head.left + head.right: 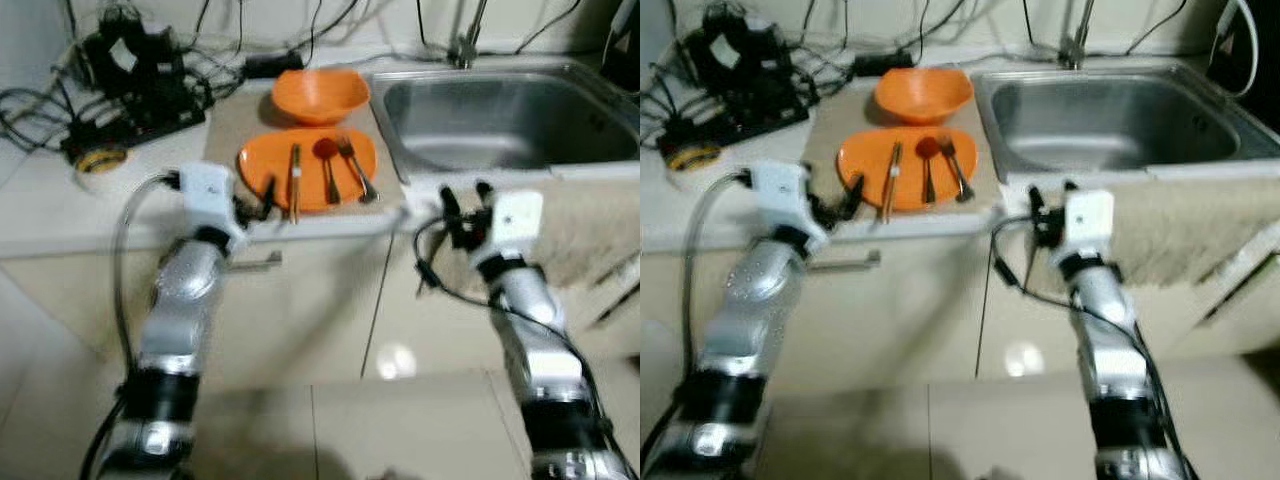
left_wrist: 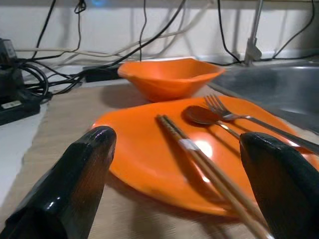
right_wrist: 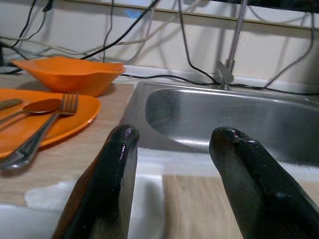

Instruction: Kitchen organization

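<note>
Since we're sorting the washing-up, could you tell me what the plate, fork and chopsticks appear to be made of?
Plate: probably plastic, uniform orange with a soft sheen. Fork: metal, likely stainless steel, silver and reflective. Chopsticks: look like wood or bamboo, matt brown with a pale band; the blur leaves this uncertain.

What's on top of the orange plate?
On the orange plate lie chopsticks, a spoon and a fork. Nothing covers them.

The pale bench carries a tan mat just beyond the left pincer — orange plate and bowl on it — sink ahead of the right pincer, cables far left.
</note>
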Controlling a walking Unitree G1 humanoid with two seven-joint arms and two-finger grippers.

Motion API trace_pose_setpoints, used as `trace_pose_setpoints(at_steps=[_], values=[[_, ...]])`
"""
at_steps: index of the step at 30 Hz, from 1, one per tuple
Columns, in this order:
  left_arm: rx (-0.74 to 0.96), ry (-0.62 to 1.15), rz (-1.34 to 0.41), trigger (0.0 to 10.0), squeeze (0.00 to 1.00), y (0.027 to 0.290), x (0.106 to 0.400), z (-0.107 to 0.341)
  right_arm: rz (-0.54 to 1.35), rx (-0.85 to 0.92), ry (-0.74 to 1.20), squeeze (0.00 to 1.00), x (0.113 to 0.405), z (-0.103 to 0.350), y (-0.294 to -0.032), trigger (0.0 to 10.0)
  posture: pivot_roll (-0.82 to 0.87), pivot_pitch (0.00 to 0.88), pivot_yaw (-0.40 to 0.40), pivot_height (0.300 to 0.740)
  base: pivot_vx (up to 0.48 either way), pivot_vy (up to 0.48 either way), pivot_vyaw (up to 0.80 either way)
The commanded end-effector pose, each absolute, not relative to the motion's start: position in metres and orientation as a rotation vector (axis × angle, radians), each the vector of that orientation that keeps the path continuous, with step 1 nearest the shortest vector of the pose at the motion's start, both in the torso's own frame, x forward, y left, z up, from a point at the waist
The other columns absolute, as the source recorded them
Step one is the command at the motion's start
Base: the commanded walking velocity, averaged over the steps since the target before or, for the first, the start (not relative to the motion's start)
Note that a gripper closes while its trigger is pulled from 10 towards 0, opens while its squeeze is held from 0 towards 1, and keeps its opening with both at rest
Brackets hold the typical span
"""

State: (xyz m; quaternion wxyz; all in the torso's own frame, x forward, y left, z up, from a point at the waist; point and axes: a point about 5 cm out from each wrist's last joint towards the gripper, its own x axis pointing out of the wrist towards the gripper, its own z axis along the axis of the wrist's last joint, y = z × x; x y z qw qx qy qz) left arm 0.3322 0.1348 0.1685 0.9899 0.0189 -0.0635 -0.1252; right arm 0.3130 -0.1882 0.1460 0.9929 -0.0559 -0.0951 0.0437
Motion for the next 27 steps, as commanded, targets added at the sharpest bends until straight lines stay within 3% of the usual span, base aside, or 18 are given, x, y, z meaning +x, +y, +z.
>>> trace_pose_setpoints(at_steps=[1,11,23,27], values=[[0.057,-0.139,-0.224,10.0,0.00,0.1455,0.3314,0.1741,0.107,-0.107,-0.215,0.00,0.3137,0.1531,-0.1805,10.0,-0.01,0.000,0.038,0.740,0.000,0.000,0.00],[0.058,-0.120,-0.248,10.0,0.00,0.1417,0.3297,0.1736,0.081,-0.113,-0.197,0.00,0.3145,0.1520,-0.1813,10.0,-0.01,0.000,0.046,0.740,0.000,0.000,0.00],[0.054,-0.111,-0.238,10.0,0.00,0.1412,0.3280,0.1725,0.089,-0.110,-0.175,0.00,0.3135,0.1481,-0.1787,10.0,0.00,0.000,0.043,0.740,0.000,0.000,-0.77],[0.057,-0.108,-0.235,10.0,0.00,0.1403,0.3270,0.1717,0.105,-0.106,-0.184,0.00,0.3138,0.1489,-0.1763,10.0,0.00,0.000,0.039,0.740,0.000,0.000,0.00]])
